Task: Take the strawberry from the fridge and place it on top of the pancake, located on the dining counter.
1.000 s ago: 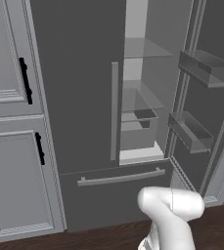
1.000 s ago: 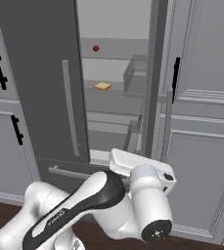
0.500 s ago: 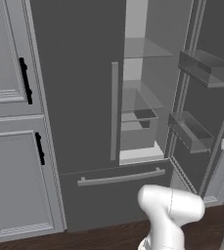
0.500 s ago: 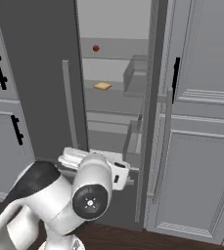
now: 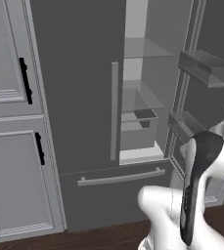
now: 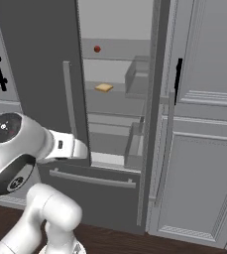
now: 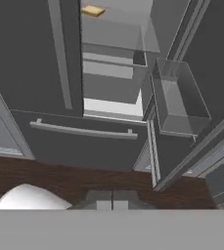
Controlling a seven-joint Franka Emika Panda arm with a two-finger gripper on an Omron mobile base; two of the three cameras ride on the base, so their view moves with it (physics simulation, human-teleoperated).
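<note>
One fridge stood before the robot, with its left door closed and its right door swung open to show the pale interior. One strawberry, a small red dot, sat on an upper shelf inside, toward the left of the opening as seen from the right base view. One flat yellow-tan item lay on the shelf below it, and the same item appeared at the top of the hand view. Two clear door bins were mounted one above the other on the inside of the open door. One long horizontal handle crossed the bottom drawer, and one vertical handle ran down the closed door. Two black cabinet handles showed on the light grey cabinets to the left of the fridge. The gripper hung low in front of the drawer, above the dark wooden floor, its two fingertips pressed together and holding nothing, well apart from the strawberry.
</note>
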